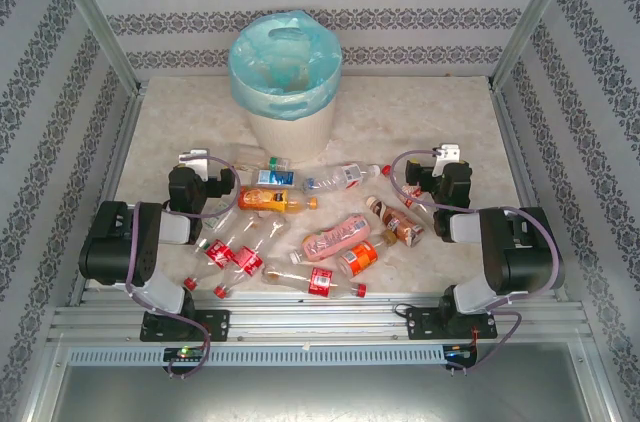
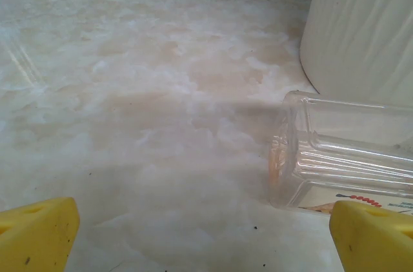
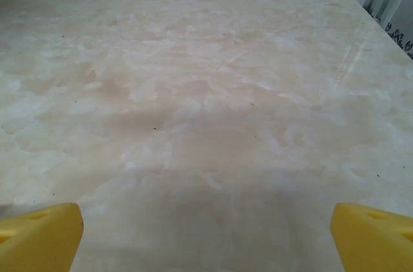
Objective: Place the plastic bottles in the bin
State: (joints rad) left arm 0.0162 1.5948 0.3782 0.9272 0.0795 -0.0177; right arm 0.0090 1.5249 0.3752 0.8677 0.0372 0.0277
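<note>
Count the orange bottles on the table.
2. One orange bottle lies left of centre, mid-table; the other orange bottle lies nearer the front edge, beside the pink bottle. Others may lie hidden.

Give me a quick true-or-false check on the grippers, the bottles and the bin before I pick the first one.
1. The left gripper and the right gripper are both open and hold nothing. True.
2. The bin lies tipped on its side. False: it stands upright at the far end of the table, with its blue liner bag folded over the rim.
3. The plastic bottles lie scattered on the table between the two arms. True.
4. A bottle sits between the right gripper's fingers. False: bare table lies there.
5. A clear bottle lies on its side close to the bin, ahead and to the right of the left gripper. True.
</note>
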